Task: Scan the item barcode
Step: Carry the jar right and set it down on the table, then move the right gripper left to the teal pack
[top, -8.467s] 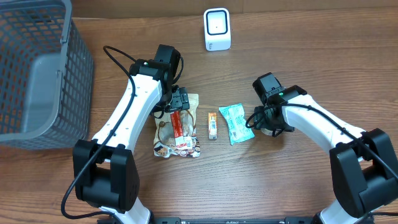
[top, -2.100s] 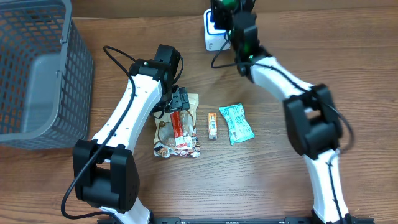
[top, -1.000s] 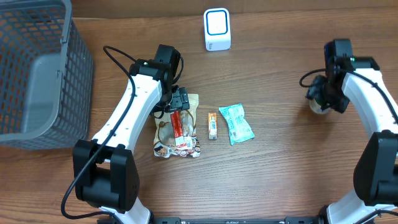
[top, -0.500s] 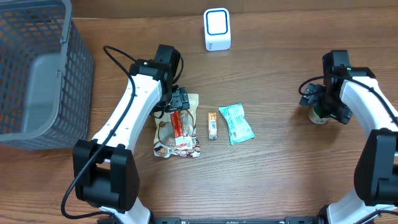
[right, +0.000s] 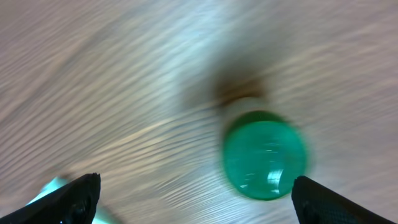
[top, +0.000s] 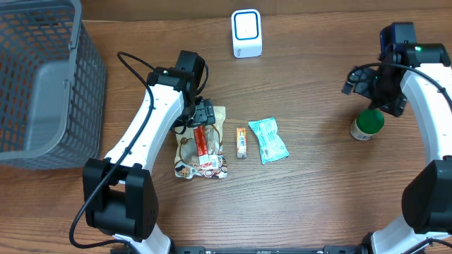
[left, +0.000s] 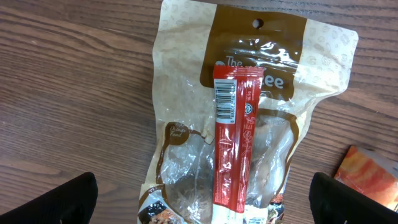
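Note:
The white barcode scanner (top: 246, 33) stands at the table's far middle. A green-lidded jar (top: 367, 125) stands upright on the right of the table. My right gripper (top: 373, 99) hovers just beyond and above it, open and empty. In the right wrist view the green lid (right: 265, 155) lies below, between the spread fingers but nearer the right one, blurred by motion. My left gripper (top: 201, 116) hangs open over a brown snack bag (left: 186, 93). A red stick pack (left: 233, 143) lies on that bag with its barcode (left: 224, 102) facing up. Neither finger touches them.
A small orange bar (top: 241, 142) and a teal packet (top: 268, 140) lie side by side right of the snack bag. A grey wire basket (top: 42, 85) fills the far left corner. The right arm's cable loops beside the jar.
My right gripper has opened and let go of the green-lidded jar, then drawn up and away toward the far side. The jar stays standing on the table. The left arm has not moved.

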Controlling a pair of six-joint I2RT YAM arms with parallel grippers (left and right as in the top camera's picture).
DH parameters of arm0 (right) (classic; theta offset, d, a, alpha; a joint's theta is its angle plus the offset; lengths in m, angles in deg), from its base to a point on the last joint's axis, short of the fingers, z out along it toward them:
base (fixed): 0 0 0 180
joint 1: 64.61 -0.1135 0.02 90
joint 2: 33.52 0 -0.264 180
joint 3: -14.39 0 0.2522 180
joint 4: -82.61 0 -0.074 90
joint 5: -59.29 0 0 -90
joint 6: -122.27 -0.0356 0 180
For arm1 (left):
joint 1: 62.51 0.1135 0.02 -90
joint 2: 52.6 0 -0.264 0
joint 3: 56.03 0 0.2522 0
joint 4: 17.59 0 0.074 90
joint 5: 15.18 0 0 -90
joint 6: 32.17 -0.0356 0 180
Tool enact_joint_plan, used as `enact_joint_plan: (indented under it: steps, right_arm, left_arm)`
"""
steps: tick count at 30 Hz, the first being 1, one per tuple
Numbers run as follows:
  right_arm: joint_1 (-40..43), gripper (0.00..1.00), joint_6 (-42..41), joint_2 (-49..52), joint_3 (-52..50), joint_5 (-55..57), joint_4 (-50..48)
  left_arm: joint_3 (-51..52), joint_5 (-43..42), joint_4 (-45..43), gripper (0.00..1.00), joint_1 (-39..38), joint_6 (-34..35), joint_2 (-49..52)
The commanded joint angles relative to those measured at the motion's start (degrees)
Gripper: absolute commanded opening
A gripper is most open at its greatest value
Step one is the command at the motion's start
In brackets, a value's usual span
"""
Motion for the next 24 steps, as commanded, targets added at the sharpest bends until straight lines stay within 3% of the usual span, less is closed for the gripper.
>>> enact_joint_plan:
  steps: [1,7,11,13,20,24]
  right_arm:
    - [-1.86,0.94,6.97,-0.15,0.39,-16.0,0.55]
    - [-8.74,0.83,10.03,-0.13,-2.86,-19.08,-1.57]
    - [-14.84,0.6,11.13,-0.13,-5.84,-18.8,-6.29]
    - [-18.34,0.55,11.1,-0.13,-7.87,-17.03,-9.55]
    - [-27.41,0.6,11.1,-0.13,-15.06,-3.41,-20.52]
    - [-30.05,0.59,11.04,-0.13,-18.49,-1.88,-25.29]
  left_arm:
    - [-0.7,0.52,0.11,1.0,-0.02,0.85,-0.61]
    - [-0.7,0.52,0.11,1.0,-0.02,0.85,-0.61]
    - [-0.7,0.52,0.11,1.0,-0.02,0.85,-0.61]
    - [-0.7,0.52,0.11,1.0,-0.02,0.85,-0.61]
    - [-0.7,0.52,0.11,1.0,-0.02,0.85,-0.61]
    - [-0.7,0.52,0.11,1.0,-0.02,0.85,-0.61]
